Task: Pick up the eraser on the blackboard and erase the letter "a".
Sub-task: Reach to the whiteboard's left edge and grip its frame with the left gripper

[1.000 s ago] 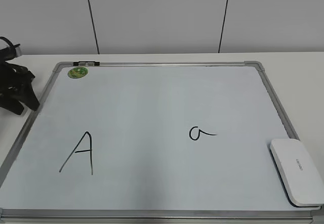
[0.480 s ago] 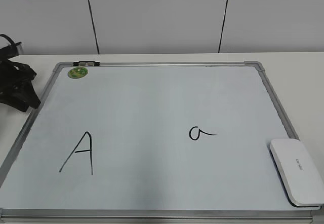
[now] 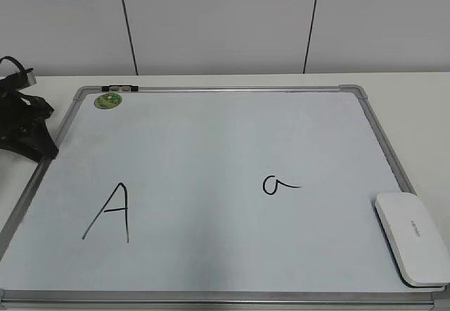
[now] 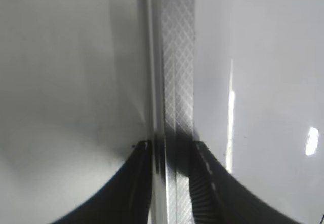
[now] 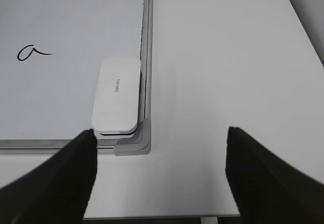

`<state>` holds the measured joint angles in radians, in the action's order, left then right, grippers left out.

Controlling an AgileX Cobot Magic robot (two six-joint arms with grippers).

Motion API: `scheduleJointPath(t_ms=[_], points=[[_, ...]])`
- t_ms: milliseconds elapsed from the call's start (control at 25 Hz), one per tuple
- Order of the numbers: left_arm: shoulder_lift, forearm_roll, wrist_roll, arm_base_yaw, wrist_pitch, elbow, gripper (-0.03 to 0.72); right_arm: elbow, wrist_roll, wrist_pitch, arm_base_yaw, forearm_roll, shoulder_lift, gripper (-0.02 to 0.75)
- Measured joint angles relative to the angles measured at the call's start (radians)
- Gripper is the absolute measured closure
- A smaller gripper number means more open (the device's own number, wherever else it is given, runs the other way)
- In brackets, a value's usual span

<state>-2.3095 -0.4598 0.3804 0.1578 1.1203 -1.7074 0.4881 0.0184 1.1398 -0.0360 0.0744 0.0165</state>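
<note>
The right gripper (image 5: 161, 171) hangs wide open near the eraser (image 5: 117, 94); the eraser looks light, stiff and smooth, best pinched across its 2 long sides.

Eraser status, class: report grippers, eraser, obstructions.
Left gripper straddling the blackboard frame. Right gripper open, empty, short of the eraser. Eraser flat at board corner, untouched. Letter "a" intact; nothing in the way.

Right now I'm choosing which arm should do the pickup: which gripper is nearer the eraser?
Right. The right gripper hangs open near the eraser, by the blackboard corner. The left gripper straddles the frame on the opposite edge.
</note>
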Motion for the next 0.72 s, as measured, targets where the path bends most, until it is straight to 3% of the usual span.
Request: scheduleJointPath(t_ms=[240,720], points=[[0.000,-0.004,0.000,0.001,0.005,-0.005,0.641,0.000,0.000,0.000,0.000,0.000,0.000,0.151],[0.000,-0.002,0.000,0.001,0.007,-0.005,0.655,0.028,0.000,0.000,0.000,-0.013,-0.006,0.151]])
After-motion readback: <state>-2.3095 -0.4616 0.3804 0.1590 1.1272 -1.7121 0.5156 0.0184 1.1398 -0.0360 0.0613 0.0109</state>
